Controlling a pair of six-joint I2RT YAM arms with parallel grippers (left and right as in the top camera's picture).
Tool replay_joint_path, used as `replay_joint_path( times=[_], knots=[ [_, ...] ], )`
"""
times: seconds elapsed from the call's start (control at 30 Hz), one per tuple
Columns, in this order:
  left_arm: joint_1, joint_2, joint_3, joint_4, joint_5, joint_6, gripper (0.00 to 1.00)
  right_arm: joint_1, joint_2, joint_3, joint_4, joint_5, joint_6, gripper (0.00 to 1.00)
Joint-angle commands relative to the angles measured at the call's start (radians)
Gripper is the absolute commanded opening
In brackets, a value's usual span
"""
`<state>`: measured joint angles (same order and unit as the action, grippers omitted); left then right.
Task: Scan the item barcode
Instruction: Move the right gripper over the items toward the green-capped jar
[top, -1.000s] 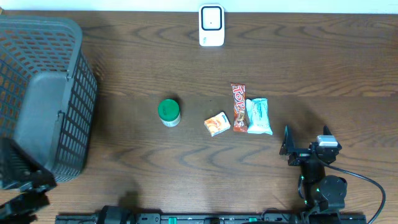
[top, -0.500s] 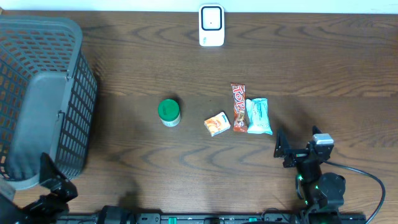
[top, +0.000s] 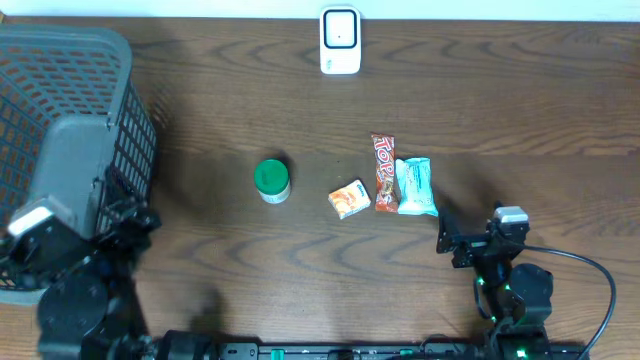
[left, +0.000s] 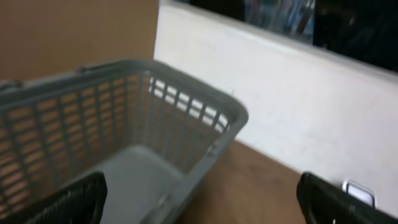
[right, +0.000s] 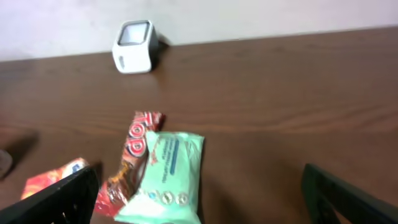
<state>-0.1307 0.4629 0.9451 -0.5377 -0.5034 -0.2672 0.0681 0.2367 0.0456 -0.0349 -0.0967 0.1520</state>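
Overhead: shows left hand (top: 130, 205) released and empty by the basket (top: 140, 120), right hand (top: 452, 240) released near the mint packet (top: 417, 187), red bar (top: 384, 172) and orange packet (top: 349, 199) mid-tabletop (top: 500, 100). Left wrist: looks into the basket. Right wrist: faces the three snacks, scanner (right: 135, 38) beyond.

1. Low at the near-left corner: left arm (top: 70, 290), wrist raised.
2. Wide open and empty: left gripper (top: 130, 205), pointing away.
3. Low at the near-right side: right arm (top: 512, 290).
4. Wide open and empty: right gripper (top: 445, 238), pointing away and leftward, fingertips spread apart.
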Motion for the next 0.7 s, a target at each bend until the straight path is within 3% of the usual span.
replay_joint_path(
  times=[0.0,0.17,0.4,0.67],
  knots=[
    [0.006,-0.003,-0.112,0.100,-0.007,-0.028,0.98,0.004,0.015,0.086,-0.006,-0.045,-0.018,0.99],
    [0.006,-0.003,-0.223,0.183,-0.018,-0.070,0.98,0.004,0.082,0.202,-0.041,-0.060,-0.019,0.99],
    [0.006,-0.003,-0.359,0.253,-0.022,-0.201,0.98,0.006,0.321,0.447,-0.192,-0.169,-0.019,0.99],
    [0.006,-0.003,-0.489,0.293,-0.022,-0.228,0.98,0.025,0.684,0.857,-0.533,-0.168,-0.014,0.99]
  ],
)
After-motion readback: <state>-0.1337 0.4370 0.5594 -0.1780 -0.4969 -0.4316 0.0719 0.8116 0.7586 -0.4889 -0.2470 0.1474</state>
